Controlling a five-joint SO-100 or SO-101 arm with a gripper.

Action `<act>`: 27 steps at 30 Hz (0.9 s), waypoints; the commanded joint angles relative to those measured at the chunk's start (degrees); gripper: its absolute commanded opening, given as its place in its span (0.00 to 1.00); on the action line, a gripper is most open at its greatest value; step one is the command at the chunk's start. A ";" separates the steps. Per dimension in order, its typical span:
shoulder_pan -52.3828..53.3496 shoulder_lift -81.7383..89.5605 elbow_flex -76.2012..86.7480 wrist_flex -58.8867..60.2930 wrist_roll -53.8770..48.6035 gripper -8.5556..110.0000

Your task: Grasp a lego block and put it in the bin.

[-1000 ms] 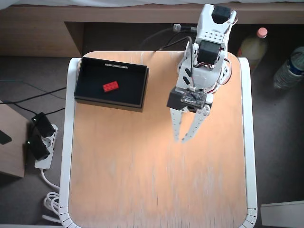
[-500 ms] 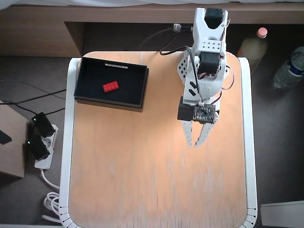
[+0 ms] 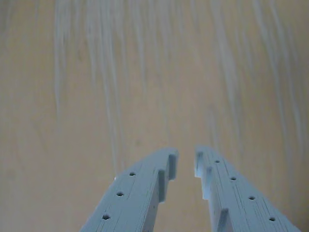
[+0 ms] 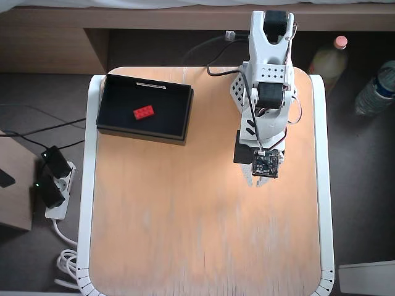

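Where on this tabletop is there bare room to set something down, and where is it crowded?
The whole near half of the table below the gripper is bare wood, as is the strip between the bin and the arm. The far left corner is taken by the bin holding the lego block; the far right by the arm.

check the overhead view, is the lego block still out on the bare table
No, the lego block lies inside the bin at the table's far left corner, away from the end effector.
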 commanded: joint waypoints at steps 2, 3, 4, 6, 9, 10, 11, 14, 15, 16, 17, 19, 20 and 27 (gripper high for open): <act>-0.97 5.01 4.31 -1.05 -0.09 0.07; -0.97 5.01 5.19 -1.05 -0.09 0.07; -0.97 5.01 6.33 -1.05 -0.18 0.07; -0.79 5.01 8.88 -1.05 -0.35 0.07; -0.44 5.01 12.39 0.44 0.09 0.07; -0.70 5.01 12.39 1.58 -1.41 0.07; -1.05 5.01 12.39 2.55 -2.55 0.07; -1.49 5.10 12.39 4.75 -5.10 0.07; -1.49 5.10 12.39 5.98 -5.10 0.07; -1.49 5.10 12.39 7.65 -4.13 0.07; -1.49 5.10 12.39 9.14 -3.69 0.07; -1.49 5.10 12.48 10.81 -4.57 0.07; -1.49 5.10 12.48 10.99 -5.80 0.07; -1.49 5.10 12.48 10.99 -7.12 0.07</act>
